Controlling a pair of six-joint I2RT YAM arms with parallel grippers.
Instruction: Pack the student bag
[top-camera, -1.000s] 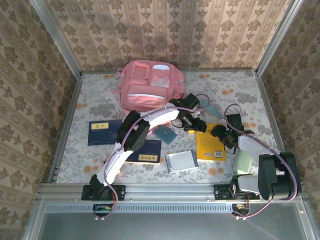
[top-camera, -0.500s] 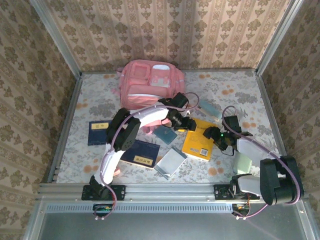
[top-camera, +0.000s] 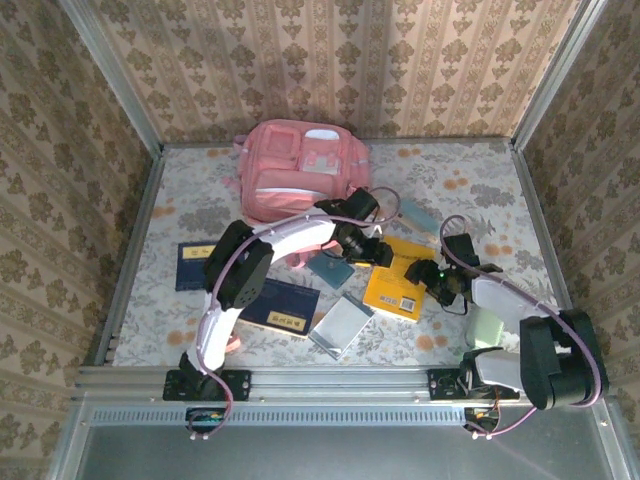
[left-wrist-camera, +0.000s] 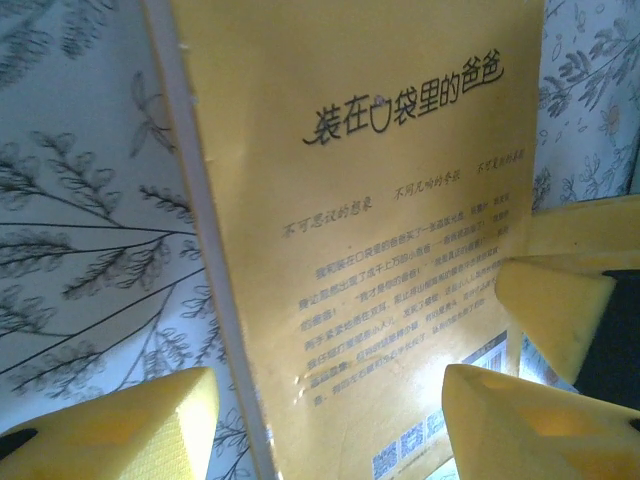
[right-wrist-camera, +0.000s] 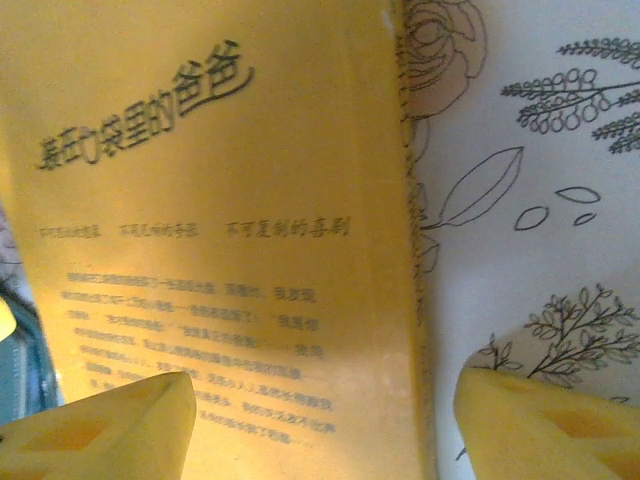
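Yellow book (top-camera: 398, 288), flat on table (top-camera: 480, 190), edges straddled by both grippers.
Left gripper (top-camera: 384, 253) and right gripper (top-camera: 428, 276) are held with jaws apart; student bag (top-camera: 298, 180) is set at the far side.

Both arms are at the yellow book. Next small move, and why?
Probably close the right gripper on the spine edge of the yellow book. Its jaws stand open astride that edge, one finger over the tablecloth, one over the cover; the left gripper, also open, straddles the opposite edge. The book lies flat, apart from the student bag, so it needs a grip before lifting.
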